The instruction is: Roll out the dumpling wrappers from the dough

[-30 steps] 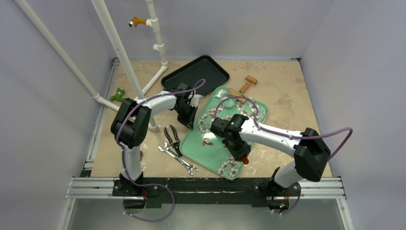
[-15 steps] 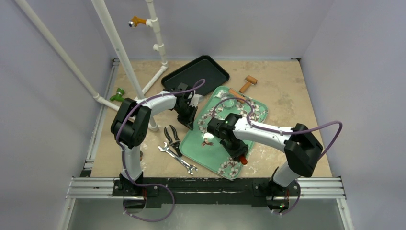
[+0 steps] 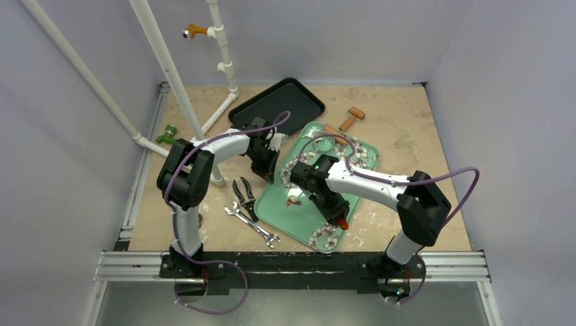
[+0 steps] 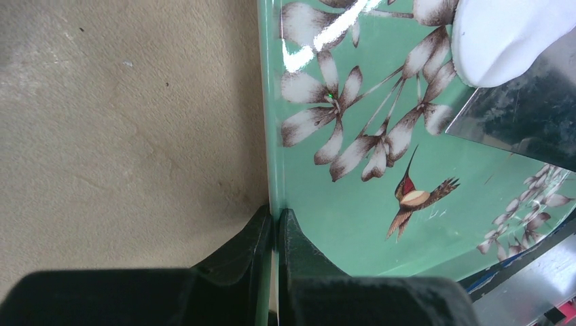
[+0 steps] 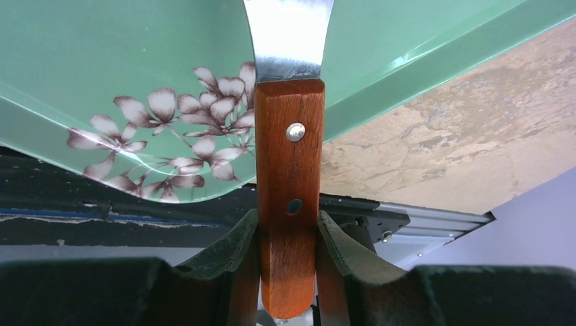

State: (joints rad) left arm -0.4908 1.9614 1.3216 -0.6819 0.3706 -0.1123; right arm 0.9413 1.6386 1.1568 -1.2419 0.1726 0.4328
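Tray (image 3: 286,216), green with blossom prints, lies at table centre, its long axis running from 1 to 7 o'clock in my overhead view.

Left gripper (image 4: 275,217): I find the jaws drawn almost together, pinching the tray's thin rim on its 10 o'clock side. One finger sits outside over the table (image 4: 122,136), the other inside over the green floor.

Right gripper (image 5: 287,224): the jaws stand at a narrow set, clamped on the wooden handle of a scraper (image 5: 289,163), with a finger pressed to each side. The riveted handle stands out past the fingertips, and the steel blade (image 4: 523,115) runs on over the tray.

Wrapper (image 4: 506,37): white, smooth and round-edged, it lies on the tray floor at 1 o'clock from the hummingbird print (image 4: 416,197). The left wrist view cuts most of it off, so I cannot state its full outline. The blade's edge meets its 5 o'clock side. I cannot tell whether the steel is under the dough or only against it.

Surroundings, seen from overhead:
- A black tray (image 3: 277,102) lies at 11 o'clock of the green one, near its far corner.
- A wooden dough roller lies at 1 o'clock.
- Pliers (image 3: 243,192) lie at 9 o'clock, on the table just beside the left rim.
- A wrench (image 3: 253,225) lies at 8 o'clock, also just beside that rim.
- White pipes (image 3: 173,75) rise at the table's 10 o'clock corner.
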